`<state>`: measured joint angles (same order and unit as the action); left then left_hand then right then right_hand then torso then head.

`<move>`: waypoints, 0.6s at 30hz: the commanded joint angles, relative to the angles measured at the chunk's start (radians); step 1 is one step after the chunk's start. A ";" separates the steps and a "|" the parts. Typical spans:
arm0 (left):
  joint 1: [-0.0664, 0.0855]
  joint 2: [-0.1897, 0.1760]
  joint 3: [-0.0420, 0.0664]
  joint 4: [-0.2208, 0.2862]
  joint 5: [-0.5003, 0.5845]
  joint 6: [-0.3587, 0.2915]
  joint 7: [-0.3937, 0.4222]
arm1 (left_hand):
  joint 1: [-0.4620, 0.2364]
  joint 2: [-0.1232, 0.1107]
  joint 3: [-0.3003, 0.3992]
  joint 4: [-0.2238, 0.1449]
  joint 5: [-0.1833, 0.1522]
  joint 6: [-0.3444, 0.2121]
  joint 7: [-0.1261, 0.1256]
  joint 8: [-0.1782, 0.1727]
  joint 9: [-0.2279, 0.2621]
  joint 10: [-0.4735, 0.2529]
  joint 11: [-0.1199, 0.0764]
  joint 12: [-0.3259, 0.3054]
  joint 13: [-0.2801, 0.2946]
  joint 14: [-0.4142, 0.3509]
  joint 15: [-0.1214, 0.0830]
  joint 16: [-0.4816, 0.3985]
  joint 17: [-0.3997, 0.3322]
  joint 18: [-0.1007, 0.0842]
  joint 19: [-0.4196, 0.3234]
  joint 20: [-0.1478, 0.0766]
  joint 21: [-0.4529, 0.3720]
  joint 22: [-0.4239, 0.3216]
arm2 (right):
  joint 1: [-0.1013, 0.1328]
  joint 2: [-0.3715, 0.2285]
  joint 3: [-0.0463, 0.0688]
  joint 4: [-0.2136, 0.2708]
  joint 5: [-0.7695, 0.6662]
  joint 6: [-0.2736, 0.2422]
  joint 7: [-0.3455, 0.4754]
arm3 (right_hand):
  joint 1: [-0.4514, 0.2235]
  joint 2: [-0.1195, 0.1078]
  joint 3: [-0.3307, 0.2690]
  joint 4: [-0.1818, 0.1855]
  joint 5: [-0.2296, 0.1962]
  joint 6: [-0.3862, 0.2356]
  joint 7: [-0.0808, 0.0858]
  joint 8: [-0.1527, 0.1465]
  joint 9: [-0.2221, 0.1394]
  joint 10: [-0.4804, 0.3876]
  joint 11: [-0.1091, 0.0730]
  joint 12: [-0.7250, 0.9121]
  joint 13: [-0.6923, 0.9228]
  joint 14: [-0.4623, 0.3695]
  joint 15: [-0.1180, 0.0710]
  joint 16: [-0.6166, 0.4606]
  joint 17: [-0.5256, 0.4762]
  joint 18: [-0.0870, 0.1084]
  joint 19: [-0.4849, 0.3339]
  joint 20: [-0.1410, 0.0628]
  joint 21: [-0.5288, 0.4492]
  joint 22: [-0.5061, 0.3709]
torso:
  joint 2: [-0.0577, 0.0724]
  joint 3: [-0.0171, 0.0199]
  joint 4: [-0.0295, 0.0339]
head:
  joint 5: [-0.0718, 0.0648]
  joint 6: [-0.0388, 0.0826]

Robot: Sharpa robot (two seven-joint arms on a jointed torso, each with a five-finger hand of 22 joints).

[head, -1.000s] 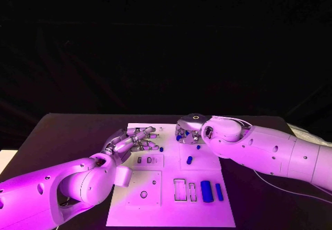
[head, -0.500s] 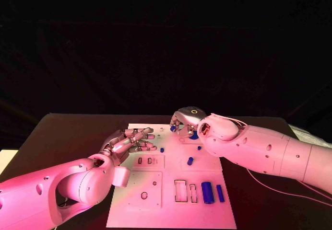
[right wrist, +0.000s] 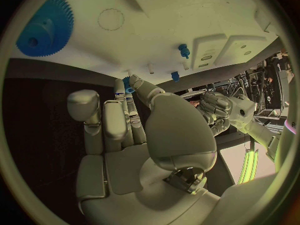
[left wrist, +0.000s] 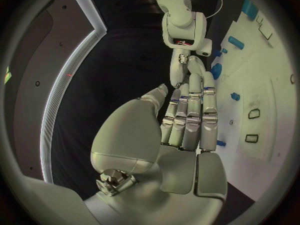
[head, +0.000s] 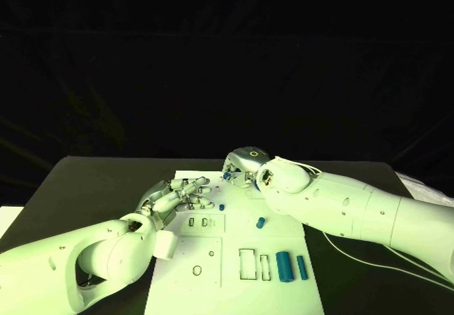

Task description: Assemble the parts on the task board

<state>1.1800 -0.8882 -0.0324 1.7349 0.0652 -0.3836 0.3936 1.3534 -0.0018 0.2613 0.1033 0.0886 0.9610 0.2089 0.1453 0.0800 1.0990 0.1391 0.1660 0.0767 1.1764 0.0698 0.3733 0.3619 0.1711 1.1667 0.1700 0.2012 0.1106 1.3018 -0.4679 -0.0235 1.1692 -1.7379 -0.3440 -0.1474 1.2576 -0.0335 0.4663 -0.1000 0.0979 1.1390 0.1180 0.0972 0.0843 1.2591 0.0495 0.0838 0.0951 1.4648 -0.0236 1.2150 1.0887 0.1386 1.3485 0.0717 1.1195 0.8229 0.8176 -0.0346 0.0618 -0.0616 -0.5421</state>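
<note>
The white task board (head: 237,289) lies in the middle of the table. My right hand (head: 244,169) is at the board's far edge and pinches a small blue part (head: 227,176) at its fingertips; the right wrist view shows that part (right wrist: 128,89) between thumb and finger of the hand (right wrist: 137,130). A blue gear (right wrist: 44,27) sits on the board (right wrist: 156,15) close by. My left hand (head: 180,195) lies over the board's far left area, fingers straight and together, holding nothing (left wrist: 187,120).
Loose blue parts lie on the board: a small peg (head: 222,207), a short cylinder (head: 260,223), a thick cylinder (head: 284,267) and a thinner bar (head: 302,267) beside empty slots (head: 246,262). Black table surrounds the board.
My right hand has moved toward the board's far edge and to the left, carrying the small blue part. The left hand has barely shifted.
</note>
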 commanded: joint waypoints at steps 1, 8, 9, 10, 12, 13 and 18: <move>0.001 0.002 0.001 0.002 0.001 0.013 0.006 | 0.000 -0.007 0.004 -0.001 0.002 -0.006 -0.002 0.006 0.002 -0.005 -0.001 0.001 -0.001 -0.006 0.002 0.003 0.001 0.007 -0.001 0.004 -0.004 0.000 | -0.001 0.014 0.000 -0.015 -0.003 0.005 -0.005 | 0.003 0.004 0.002 0.006 0.001 0.000 0.004 0.003 0.023 -0.004 0.007 -0.007 -0.001 0.041 -0.003 0.004 0.003 -0.014 0.003 0.001 0.006 0.003 | 0.005 -0.0025 0.0031 | 0.001 0.008; 0.001 0.004 0.001 0.004 0.001 0.014 0.004 | 0.000 -0.007 0.004 -0.001 0.002 -0.006 -0.002 0.006 0.002 -0.005 -0.001 0.001 -0.001 -0.006 0.002 0.003 0.001 0.007 -0.001 0.004 -0.004 0.000 | -0.002 0.040 0.000 -0.042 -0.002 0.010 -0.002 | 0.002 0.004 0.002 0.008 -0.001 -0.002 0.005 0.002 0.023 -0.005 0.008 -0.009 -0.001 0.041 -0.002 0.006 0.004 -0.014 0.002 0.002 0.010 0.006 | 0.011 -0.0041 0.0052 | -0.001 0.007; 0.001 0.004 0.001 0.004 0.001 0.014 0.004 | 0.000 -0.007 0.004 -0.001 0.002 -0.006 -0.002 0.006 0.002 -0.005 -0.001 0.001 -0.001 -0.006 0.002 0.003 0.001 0.007 -0.001 0.004 -0.004 0.000 | -0.002 0.042 0.000 -0.044 -0.002 0.012 -0.001 | 0.002 0.003 0.002 0.008 -0.002 -0.002 0.006 0.001 0.023 -0.005 0.008 -0.009 -0.001 0.041 -0.002 0.006 0.004 -0.014 0.002 0.002 0.010 0.006 | 0.010 -0.0040 0.0050 | -0.001 0.006; 0.001 0.004 0.001 0.004 0.001 0.014 0.004 | 0.000 -0.007 0.004 -0.001 0.002 -0.006 -0.002 0.006 0.002 -0.005 -0.001 0.001 -0.001 -0.006 0.002 0.003 0.001 0.007 -0.001 0.004 -0.004 0.000 | -0.002 0.044 0.000 -0.045 -0.001 0.013 -0.001 | 0.001 0.003 0.001 0.009 -0.002 -0.003 0.006 0.001 0.024 -0.005 0.008 -0.010 -0.001 0.041 -0.002 0.006 0.004 -0.014 0.001 0.002 0.010 0.006 | 0.011 -0.0045 0.0051 | -0.001 0.006; 0.001 0.004 0.001 0.004 0.001 0.014 0.003 | 0.000 -0.007 0.004 -0.001 0.002 -0.006 -0.002 0.006 0.002 -0.005 -0.001 0.001 -0.001 -0.006 0.002 0.003 0.001 0.007 -0.001 0.004 -0.004 0.000 | -0.003 0.046 0.000 -0.047 -0.001 0.016 -0.002 | 0.001 0.003 0.001 0.009 -0.003 -0.003 0.006 0.001 0.024 -0.005 0.008 -0.010 -0.001 0.041 -0.002 0.006 0.004 -0.014 0.001 0.002 0.011 0.006 | 0.011 -0.0045 0.0052 | -0.001 0.004; 0.001 0.005 0.001 0.004 0.001 0.015 0.003 | 0.000 -0.007 0.004 -0.001 0.002 -0.006 -0.002 0.006 0.002 -0.005 -0.001 0.001 -0.001 -0.006 0.002 0.003 0.001 0.007 -0.001 0.004 -0.004 0.000 | -0.003 0.048 0.000 -0.048 -0.001 0.017 -0.002 | 0.001 0.003 0.001 0.009 -0.004 -0.003 0.006 0.001 0.024 -0.006 0.009 -0.011 -0.001 0.041 -0.002 0.007 0.005 -0.014 0.001 0.002 0.012 0.007 | 0.011 -0.0044 0.0046 | 0.000 0.002; 0.001 0.005 0.001 0.004 0.001 0.016 0.002 | -0.003 -0.009 0.009 -0.002 0.002 -0.007 -0.002 0.007 0.002 -0.006 -0.001 0.002 -0.002 -0.008 0.002 0.006 0.003 0.007 -0.001 0.004 -0.005 0.001 | -0.003 0.055 0.000 -0.059 -0.008 0.022 -0.027 | 0.000 0.002 0.001 0.011 -0.006 -0.005 0.007 0.000 0.024 -0.007 0.009 -0.012 -0.001 0.040 -0.001 0.008 0.004 -0.014 0.000 0.003 0.013 0.008 | 0.012 -0.0049 0.0042 | -0.001 0.000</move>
<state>1.1801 -0.8856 -0.0324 1.7362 0.0653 -0.3835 0.3926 1.3535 -0.0018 0.2649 0.0995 0.0886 0.9610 0.2089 0.1497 0.0807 1.0990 0.1391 0.1660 0.0757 1.1764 0.0699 0.3733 0.3638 0.1710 1.1667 0.1700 0.2012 0.1106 1.2999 -0.4161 -0.0235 1.1131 -1.7363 -0.3398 -0.1518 1.2588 -0.0350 0.4652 -0.0934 0.0922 1.1317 0.1183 0.0966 0.0843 1.2553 0.0533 0.0753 0.0951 1.4648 -0.0235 1.2190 1.0916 0.1387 1.3484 0.0717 1.1311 0.8302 0.8286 -0.0389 0.0664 -0.0619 -0.5410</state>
